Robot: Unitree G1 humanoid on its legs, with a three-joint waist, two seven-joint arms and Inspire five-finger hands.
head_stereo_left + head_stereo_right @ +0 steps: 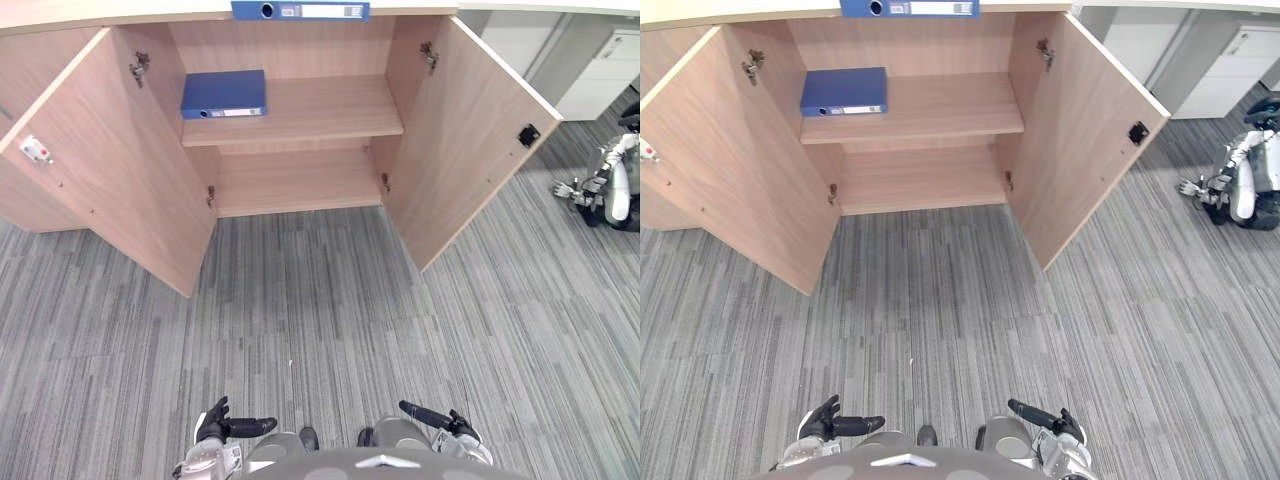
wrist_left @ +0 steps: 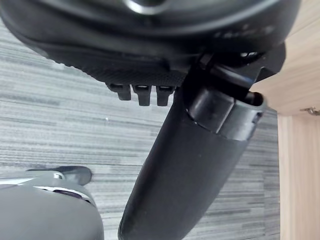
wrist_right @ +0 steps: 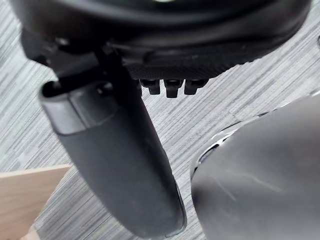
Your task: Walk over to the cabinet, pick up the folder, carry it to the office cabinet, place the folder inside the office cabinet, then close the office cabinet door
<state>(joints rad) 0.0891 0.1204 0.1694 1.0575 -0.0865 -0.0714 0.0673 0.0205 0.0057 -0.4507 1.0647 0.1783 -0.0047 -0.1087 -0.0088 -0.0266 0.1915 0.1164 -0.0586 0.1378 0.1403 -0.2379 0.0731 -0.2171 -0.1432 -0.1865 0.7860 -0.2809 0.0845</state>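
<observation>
Grey carpet (image 1: pixel 320 300), wood cabinet (image 1: pixel 290 45) w/ doors (image 1: pixel 110 160) open, blue folder (image 1: pixel 224 92) on shelf (image 1: pixel 320 108)

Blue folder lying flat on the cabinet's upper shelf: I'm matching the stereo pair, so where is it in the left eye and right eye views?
Left eye view: the blue folder lies at the left end of the upper shelf, upper left of the picture.
Right eye view: same place on the shelf, slightly further left.
Shared landmark: the left door's upper hinge, just left of it.
</observation>
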